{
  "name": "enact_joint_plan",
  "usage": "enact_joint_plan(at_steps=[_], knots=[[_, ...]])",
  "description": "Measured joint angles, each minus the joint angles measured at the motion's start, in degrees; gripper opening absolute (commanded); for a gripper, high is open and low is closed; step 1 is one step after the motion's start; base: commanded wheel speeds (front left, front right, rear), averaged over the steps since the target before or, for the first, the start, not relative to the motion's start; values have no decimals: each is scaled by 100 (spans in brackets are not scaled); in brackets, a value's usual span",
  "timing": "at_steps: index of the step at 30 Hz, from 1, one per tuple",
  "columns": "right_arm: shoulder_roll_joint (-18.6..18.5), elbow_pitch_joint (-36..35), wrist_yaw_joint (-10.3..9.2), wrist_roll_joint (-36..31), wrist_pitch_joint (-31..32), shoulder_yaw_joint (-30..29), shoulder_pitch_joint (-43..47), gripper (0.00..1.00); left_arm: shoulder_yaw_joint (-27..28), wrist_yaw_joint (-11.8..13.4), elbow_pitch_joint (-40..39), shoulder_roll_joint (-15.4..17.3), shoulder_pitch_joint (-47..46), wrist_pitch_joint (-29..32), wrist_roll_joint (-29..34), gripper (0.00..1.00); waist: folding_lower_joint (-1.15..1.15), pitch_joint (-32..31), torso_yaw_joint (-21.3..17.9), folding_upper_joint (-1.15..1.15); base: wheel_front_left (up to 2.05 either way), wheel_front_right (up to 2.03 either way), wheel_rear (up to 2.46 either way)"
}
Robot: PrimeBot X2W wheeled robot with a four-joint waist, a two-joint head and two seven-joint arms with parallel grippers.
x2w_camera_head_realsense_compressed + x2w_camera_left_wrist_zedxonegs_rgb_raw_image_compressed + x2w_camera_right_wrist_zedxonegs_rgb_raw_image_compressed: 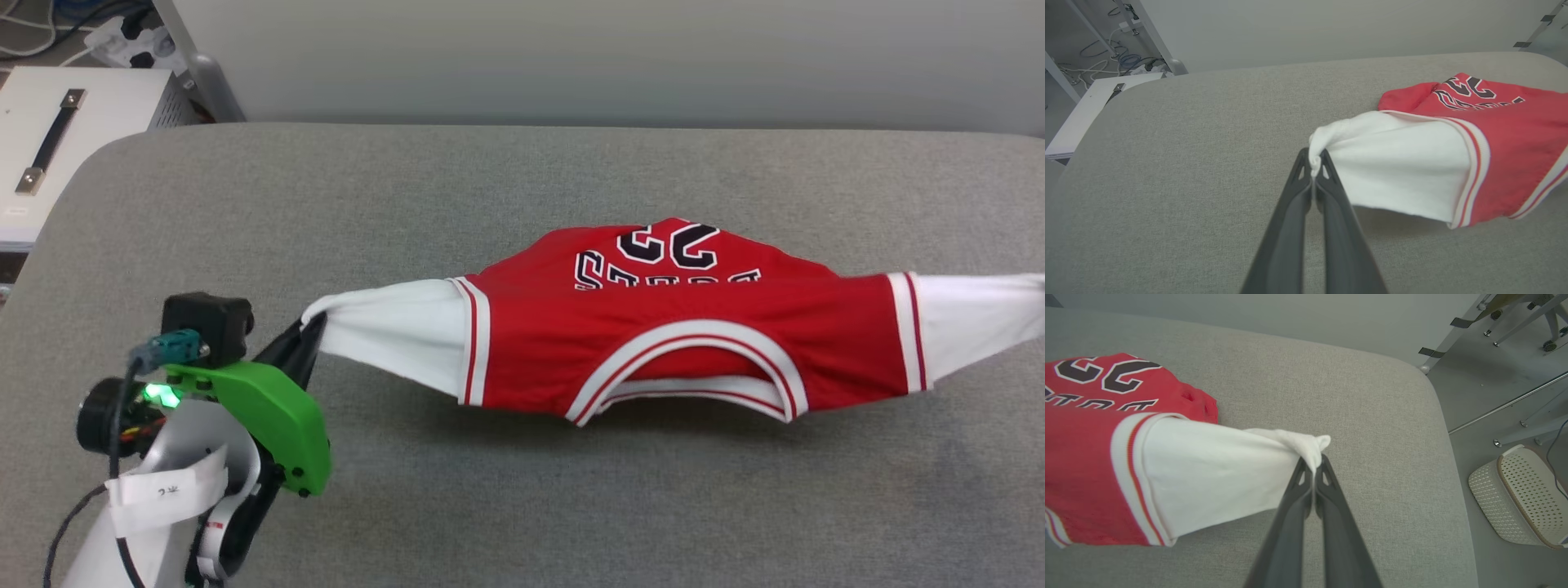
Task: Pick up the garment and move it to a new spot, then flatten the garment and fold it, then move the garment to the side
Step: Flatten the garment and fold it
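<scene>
The garment (pixel 678 343) is a red jersey with white sleeves, striped trim and black lettering. It hangs stretched between both sleeves a little above the grey cushioned surface (pixel 506 196), its collar toward me and the lettered end resting on the surface behind. My left gripper (pixel 310 324) is shut on the tip of the left white sleeve (pixel 1400 167), pinched at the fingertips of the left gripper (pixel 1314 161). My right gripper (pixel 1316 459) is shut on the tip of the other white sleeve (pixel 1216 473), which runs off the head view's right edge.
The grey surface has rounded corners and ends at a pale wall behind. A white box with a dark handle (pixel 49 147) and cables lie beyond its left edge. A perforated white basket (pixel 1519 498) and metal legs stand on the floor past its right edge.
</scene>
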Motion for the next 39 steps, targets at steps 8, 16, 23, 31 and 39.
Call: enact_joint_plan(at_steps=[8, 16, 23, 31, 39], knots=[[-415, -265, 1, 275, -336, -87, -810, 0, 410, -76, -728, 216, -633, -14, -242, 0, 0, -401, -140, 0, 0, 0, 0], [-635, -47, 2, 347, -1083, 137, -1608, 0, 720, -126, -961, 344, -1440, -371, -279, 0, 0, -622, -237, 0, 0, 0, 0], [-588, 291, 4, 363, -1544, 333, -2052, 0, 916, -138, -976, 434, -1651, -470, -319, 0, 0, -611, -343, 0, 0, 0, 0], [-579, 535, 4, 369, -1685, 526, -2901, 0, 1001, -330, -804, 726, -2352, -389, -372, 0, 0, -154, -385, 0, 0, 0, 0], [-595, 971, 4, 278, -1908, 806, -4525, 0, 914, -626, -210, 1065, -4021, -460, -355, 0, 0, 694, -413, 0, 0, 0, 0]])
